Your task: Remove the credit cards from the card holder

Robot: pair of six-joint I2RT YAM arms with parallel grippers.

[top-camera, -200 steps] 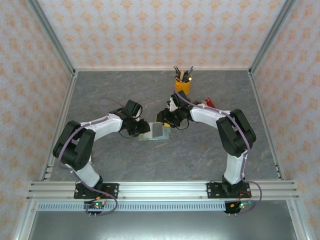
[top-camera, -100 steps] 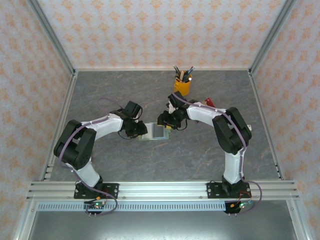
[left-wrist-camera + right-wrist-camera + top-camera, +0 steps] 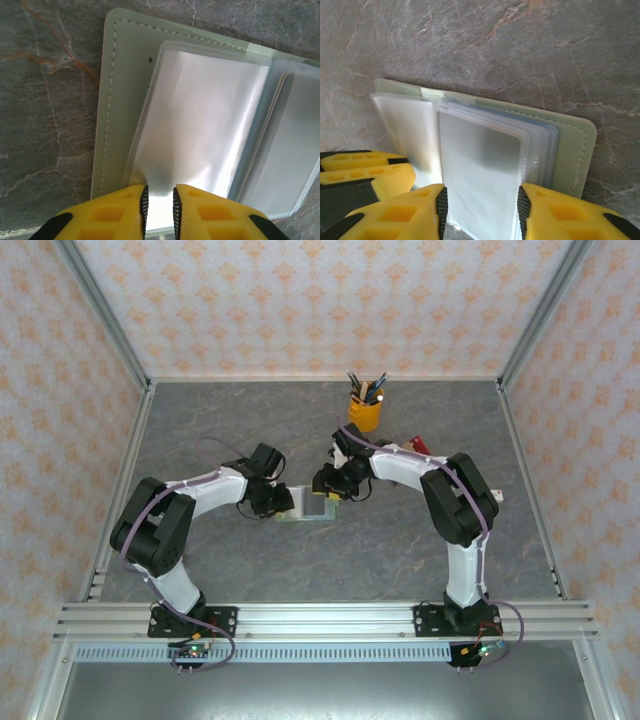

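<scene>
- Left jaws: nearly closed around a clear pocket (image 3: 200,125) edge, maybe to pin it; I cannot tell if they pinch.
- The card holder (image 3: 112,100) lies open on the table (image 3: 45,100) between both jaws.
- Right jaws: half open around another pocket (image 3: 480,165), not squeezing.

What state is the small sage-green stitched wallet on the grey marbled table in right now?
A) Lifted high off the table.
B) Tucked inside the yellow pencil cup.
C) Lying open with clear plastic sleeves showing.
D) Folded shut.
C: the sage-green stitched wallet lies spread open on the grey marbled table, with its clear plastic sleeves fanned out between the covers.
</scene>
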